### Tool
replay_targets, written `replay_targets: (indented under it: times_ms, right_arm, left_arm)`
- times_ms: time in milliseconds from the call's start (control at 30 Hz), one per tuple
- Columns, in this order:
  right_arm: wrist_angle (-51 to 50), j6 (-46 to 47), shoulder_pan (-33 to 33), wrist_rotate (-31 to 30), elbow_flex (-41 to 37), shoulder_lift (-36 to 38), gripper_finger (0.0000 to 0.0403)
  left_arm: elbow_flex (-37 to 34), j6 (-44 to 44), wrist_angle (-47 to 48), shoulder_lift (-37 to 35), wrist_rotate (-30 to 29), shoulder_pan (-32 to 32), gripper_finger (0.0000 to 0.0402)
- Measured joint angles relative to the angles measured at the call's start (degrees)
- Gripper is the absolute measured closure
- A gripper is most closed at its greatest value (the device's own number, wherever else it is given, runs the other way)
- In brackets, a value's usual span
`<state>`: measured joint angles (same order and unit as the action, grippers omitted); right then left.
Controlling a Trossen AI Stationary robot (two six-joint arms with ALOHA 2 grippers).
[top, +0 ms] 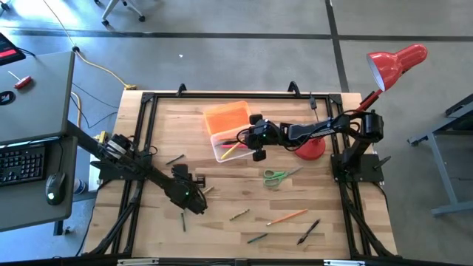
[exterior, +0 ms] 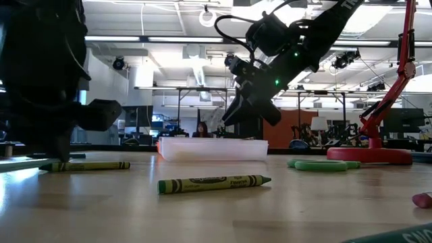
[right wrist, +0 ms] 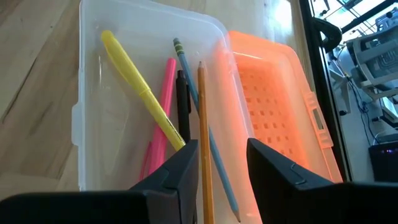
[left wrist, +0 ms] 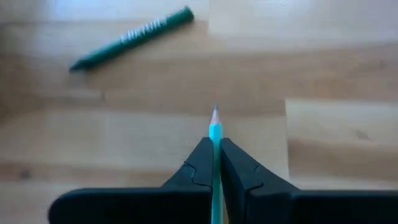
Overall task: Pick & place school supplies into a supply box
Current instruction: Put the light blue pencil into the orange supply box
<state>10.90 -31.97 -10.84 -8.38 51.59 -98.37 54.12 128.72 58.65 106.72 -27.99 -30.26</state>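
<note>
The clear supply box (top: 224, 145) stands open at the table's far middle, its orange lid (top: 228, 117) behind it. In it lie a yellow marker (right wrist: 140, 87), a pink pen (right wrist: 163, 118), a black pen (right wrist: 182, 106), a grey-blue pencil (right wrist: 189, 74) and an orange pencil (right wrist: 202, 124). My right gripper (right wrist: 224, 168) hovers open over the box, and the orange pencil runs below the gap between its fingers. My left gripper (left wrist: 216, 165), at the near left (top: 191, 198), is shut on a teal pencil (left wrist: 215, 127). A green crayon (left wrist: 134, 37) lies on the wood ahead of it. My left gripper pinches the teal pencil between its two fingers (left wrist: 198, 168), with the fingers lying along the pencil. The sharpened tip (left wrist: 215, 113) sticks out a little past the fingertips. Whether the pencil is clear of the table I cannot tell.
Green-handled scissors (top: 275, 176), an orange pencil (top: 287, 216), a black marker (top: 309, 231) and several more pencils and crayons (exterior: 212, 183) lie scattered on the near half of the table. A red desk lamp (top: 395, 63) has its base (top: 310, 148) to the right of the box.
</note>
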Motion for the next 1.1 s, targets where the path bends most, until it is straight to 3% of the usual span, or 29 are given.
replay_targets:
  times_ms: [400, 733, 1100]
  right_arm:
    - [0.12, 0.0, -0.01, 0.0, 0.0, 0.0, 0.0289]
    - [0.02, -0.02, -0.01, 0.0, 0.0, 0.0, 0.0289]
    - [0.1, -0.02, -0.01, 0.24, 0.0, 0.0, 0.0289]
  left_arm:
    - [-1.53, -2.3, -3.69, 0.2, -0.96, 1.78, 0.0257]
    - [-1.53, 1.68, -3.65, 3.52, -3.14, -4.2, 0.0268]
    - [-1.12, 7.24, -0.77, 11.34, -12.94, -12.02, 0.0269]
